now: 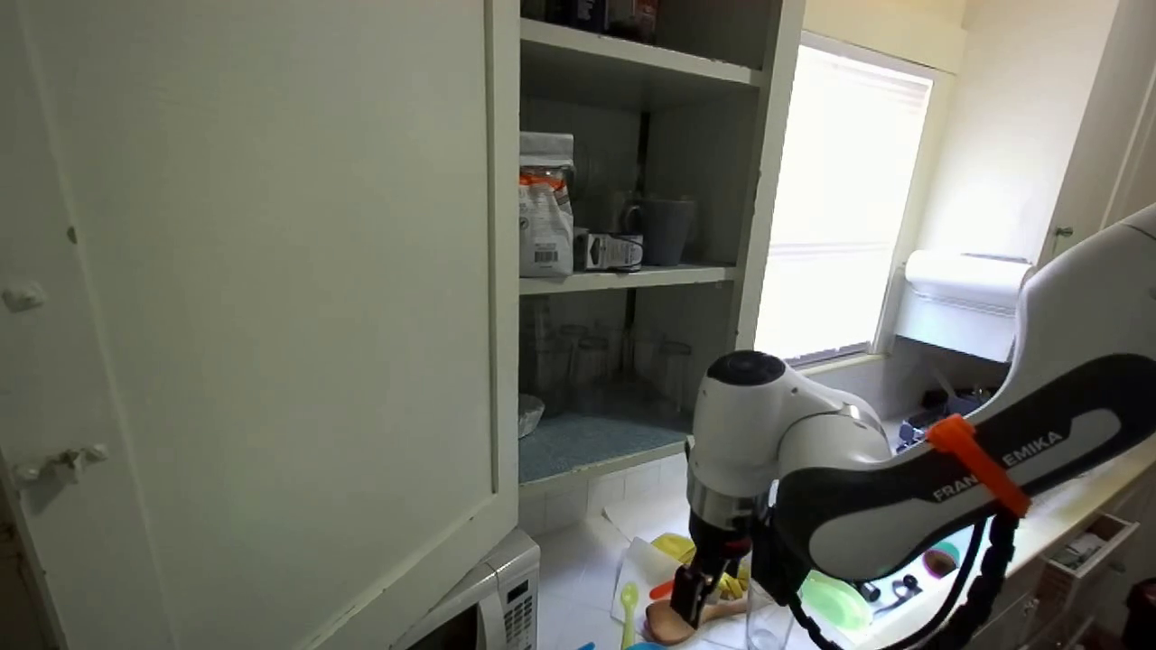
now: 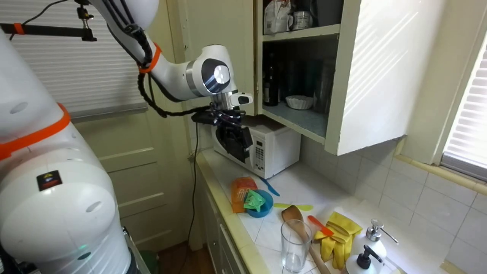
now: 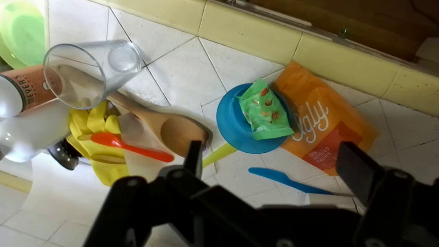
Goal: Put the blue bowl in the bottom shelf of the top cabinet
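Note:
The blue bowl (image 3: 229, 125) sits upright on the tiled counter with a green snack packet (image 3: 265, 111) in it. In an exterior view the bowl (image 2: 268, 203) is whole; in the other only its rim (image 1: 646, 645) shows at the bottom edge. My gripper (image 3: 271, 147) is open and empty, its fingers wide apart. In an exterior view the gripper (image 2: 243, 146) hangs above the counter in front of the microwave, higher than the bowl. The white top cabinet (image 1: 298, 271) stands with its door open. Its bottom shelf (image 1: 601, 442) shows in both exterior views (image 2: 304, 118).
A fluted white bowl (image 2: 299, 102), a dark bottle (image 2: 271, 89) and several glasses (image 1: 591, 361) stand on the bottom shelf. An orange bag (image 3: 319, 116) touches the bowl. A blue knife (image 3: 288, 180), wooden spoon (image 3: 178, 133), tall glass (image 2: 295, 247) and microwave (image 2: 283, 148) are around.

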`<action>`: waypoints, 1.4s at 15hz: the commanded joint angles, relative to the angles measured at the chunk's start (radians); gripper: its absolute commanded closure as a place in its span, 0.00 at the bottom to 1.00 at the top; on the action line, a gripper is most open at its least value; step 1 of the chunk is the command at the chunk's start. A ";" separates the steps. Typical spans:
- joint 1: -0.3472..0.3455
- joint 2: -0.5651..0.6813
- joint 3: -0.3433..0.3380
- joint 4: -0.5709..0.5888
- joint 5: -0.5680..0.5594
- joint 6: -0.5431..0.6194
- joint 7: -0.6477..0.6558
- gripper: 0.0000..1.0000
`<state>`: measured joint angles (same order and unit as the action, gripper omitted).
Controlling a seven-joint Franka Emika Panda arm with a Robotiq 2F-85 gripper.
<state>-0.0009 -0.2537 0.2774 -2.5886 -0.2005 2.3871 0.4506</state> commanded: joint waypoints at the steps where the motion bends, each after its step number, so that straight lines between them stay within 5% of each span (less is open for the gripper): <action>1: 0.023 0.015 -0.016 -0.001 -0.028 0.014 0.021 0.00; 7: 0.020 0.023 -0.016 0.000 -0.047 0.020 0.026 0.00; 11: 0.025 0.079 0.011 -0.012 -0.121 0.129 0.066 0.00; 21: 0.014 0.338 0.017 -0.009 -0.453 0.425 0.314 0.00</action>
<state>0.0242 0.0056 0.3080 -2.5959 -0.5227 2.7384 0.6587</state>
